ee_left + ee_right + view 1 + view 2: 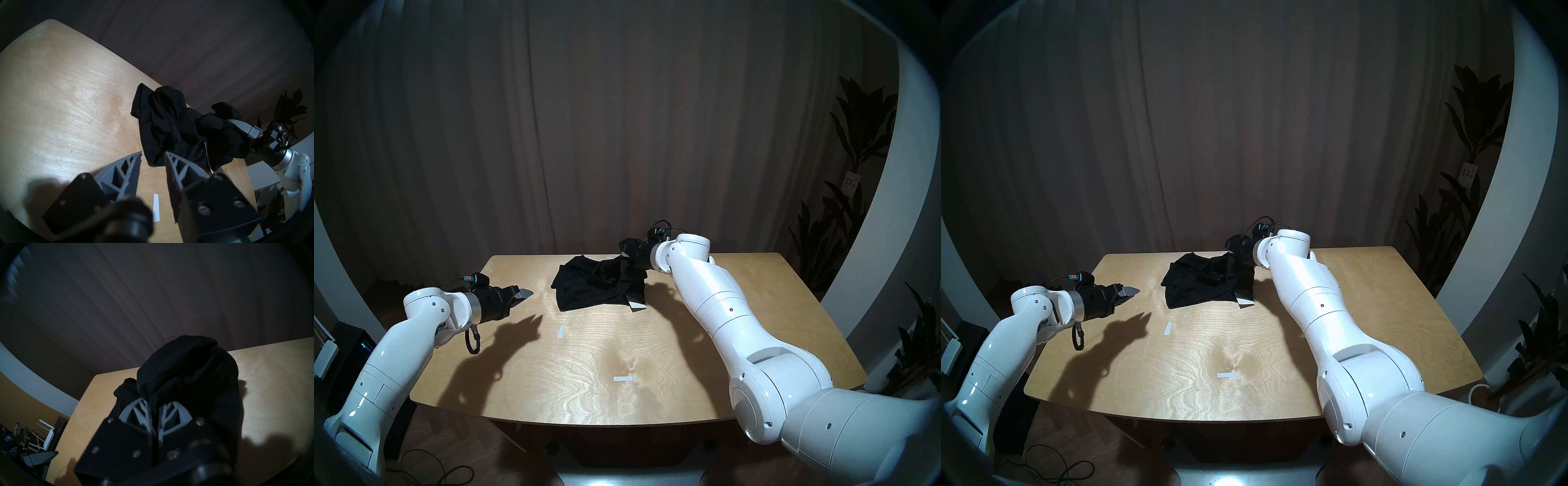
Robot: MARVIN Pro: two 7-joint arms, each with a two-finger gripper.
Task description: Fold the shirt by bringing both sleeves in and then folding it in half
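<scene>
The black shirt point(599, 288) lies crumpled in a heap at the far middle of the wooden table point(653, 390); its sleeves cannot be told apart in the folds. My right gripper point(624, 253) is shut on a bunch of the shirt's fabric point(186, 365) and holds that part lifted above the table at the heap's far right. The fabric drapes over the fingers point(167, 414). A small white tag point(638, 304) shows at the heap's near right corner. My left gripper point(526, 296) is open and empty, hovering left of the shirt point(163, 122), apart from it.
Two short white tape strips lie on the table, one point(560, 331) near the shirt and one point(622, 378) nearer the front. A dark curtain hangs behind the table. Plants point(857, 169) stand at the right. Cables lie on the floor at the left.
</scene>
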